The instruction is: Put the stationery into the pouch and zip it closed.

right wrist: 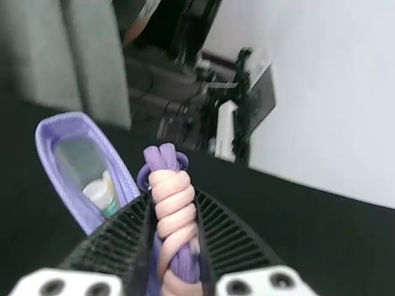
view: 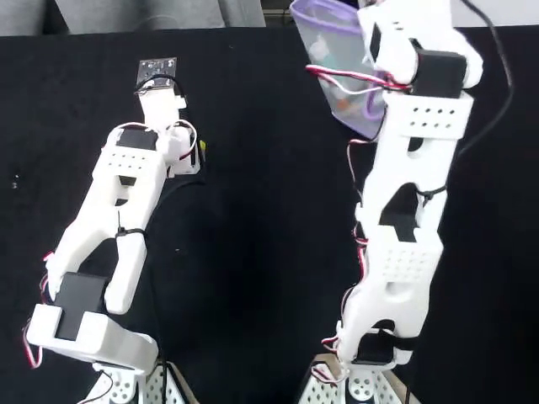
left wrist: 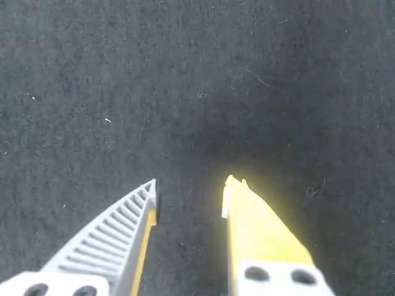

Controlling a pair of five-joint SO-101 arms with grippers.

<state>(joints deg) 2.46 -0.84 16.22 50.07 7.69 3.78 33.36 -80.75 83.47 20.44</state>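
One light, floppy pouch hung by its zip cord, mouth open.

Purple-rimmed and clear-walled, the pouch [view: 333,42] appears lifted off the black cloth [view: 253,168] at the table's far side. A small white-and-green item [right wrist: 99,194], perhaps a glue stick, sits inside. It looks soft and nearly weightless, so it will likely sag and swing rather than hold its shape, and the plastic wall seems slick. The knotted pink-and-purple cord pull [right wrist: 166,166] is the sure hold, being thick and unlikely to slip. For zipping, the rim's end opposite the pull probably needs pinching as a counter-hold. The right gripper [right wrist: 173,200] is clamped tight on that cord pull. The left gripper [left wrist: 190,182] hovers low over the cloth, well apart from the pouch, its grey and yellow fingers spread with nothing between them.
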